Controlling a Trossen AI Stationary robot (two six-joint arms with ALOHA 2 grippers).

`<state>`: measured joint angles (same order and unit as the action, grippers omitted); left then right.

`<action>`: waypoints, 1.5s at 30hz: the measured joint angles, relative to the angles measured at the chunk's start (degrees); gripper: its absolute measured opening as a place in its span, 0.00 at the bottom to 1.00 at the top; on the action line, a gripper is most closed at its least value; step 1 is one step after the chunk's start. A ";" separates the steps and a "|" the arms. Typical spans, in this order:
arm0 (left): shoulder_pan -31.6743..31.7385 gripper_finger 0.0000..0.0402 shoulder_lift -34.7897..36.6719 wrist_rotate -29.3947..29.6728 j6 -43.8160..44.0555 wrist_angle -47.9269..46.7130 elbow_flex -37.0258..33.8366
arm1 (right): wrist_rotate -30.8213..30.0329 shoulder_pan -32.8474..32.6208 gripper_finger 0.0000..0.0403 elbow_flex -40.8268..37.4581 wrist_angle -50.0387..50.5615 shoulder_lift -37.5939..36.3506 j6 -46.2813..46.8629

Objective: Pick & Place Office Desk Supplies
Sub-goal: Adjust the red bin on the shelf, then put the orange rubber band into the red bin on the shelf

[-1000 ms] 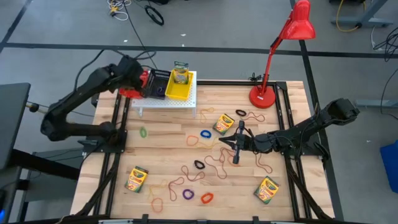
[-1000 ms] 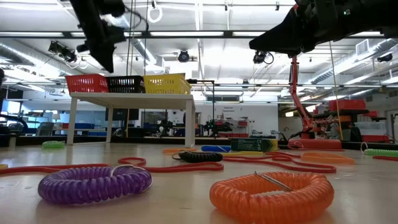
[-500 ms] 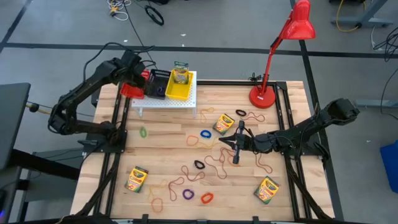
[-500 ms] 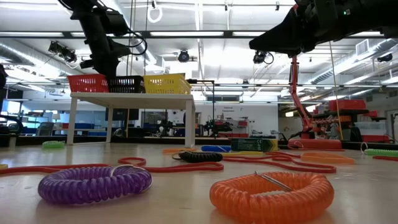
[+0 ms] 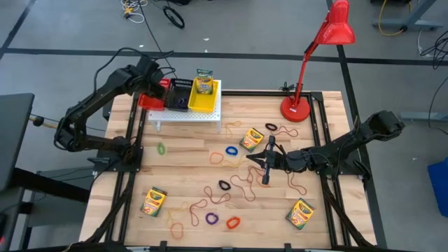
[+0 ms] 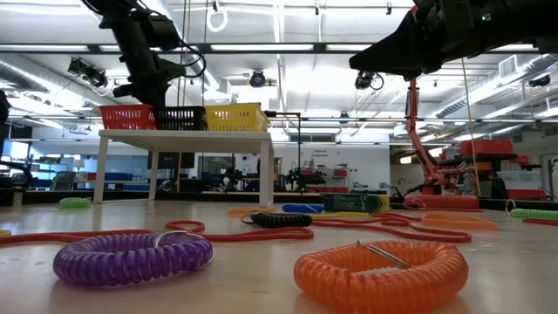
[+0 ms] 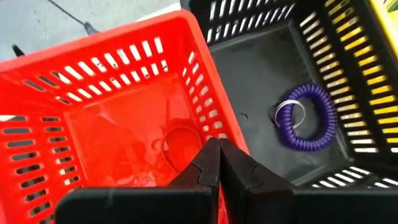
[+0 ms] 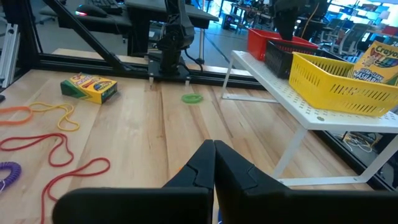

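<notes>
My left gripper [image 7: 217,163] hangs shut over the red basket [image 7: 118,118], beside its wall toward the black basket [image 7: 261,81]; I see nothing between its fingers. Thin reddish rubber bands [image 7: 177,142] lie on the red basket's floor. A purple loop [image 7: 305,117] lies in the black basket. A crayon box [image 5: 203,82] stands in the yellow basket [image 5: 203,100]. My right gripper [image 5: 250,159] stays shut above the table's middle, near a crayon box [image 5: 251,138] and a blue loop [image 5: 232,150]. Rubber bands [image 5: 241,183] and loops lie scattered on the table.
The three baskets stand on a white perforated stand [image 5: 189,115] at the far left. A red desk lamp [image 5: 297,108] stands at the far right. Two more crayon boxes [image 5: 153,201] [image 5: 302,213] lie near the front edge, with purple [image 5: 211,218] and orange [image 5: 233,222] loops between them.
My left gripper has moved only slightly sideways over the red basket, sinking a little and rolling as it went. It has kept still for the last half second and has stayed shut.
</notes>
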<state>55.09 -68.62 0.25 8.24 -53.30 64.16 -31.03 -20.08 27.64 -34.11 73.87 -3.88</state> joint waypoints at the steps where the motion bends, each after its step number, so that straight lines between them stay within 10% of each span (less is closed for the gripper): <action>1: 0.00 0.01 0.00 0.51 0.21 -0.34 0.00 | 0.00 0.00 0.02 0.00 0.00 0.00 0.00; 25: -3.02 0.01 0.00 -0.49 6.30 -0.67 0.00 | 0.00 0.00 0.02 0.00 0.02 0.00 0.00; 45: -6.06 0.15 5.66 7.58 -4.82 -5.77 4.50 | 1.09 0.00 0.02 0.00 0.04 0.00 2.50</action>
<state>49.03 -62.96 7.83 3.41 -59.07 68.66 -29.93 -20.08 27.64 -34.06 73.87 -1.38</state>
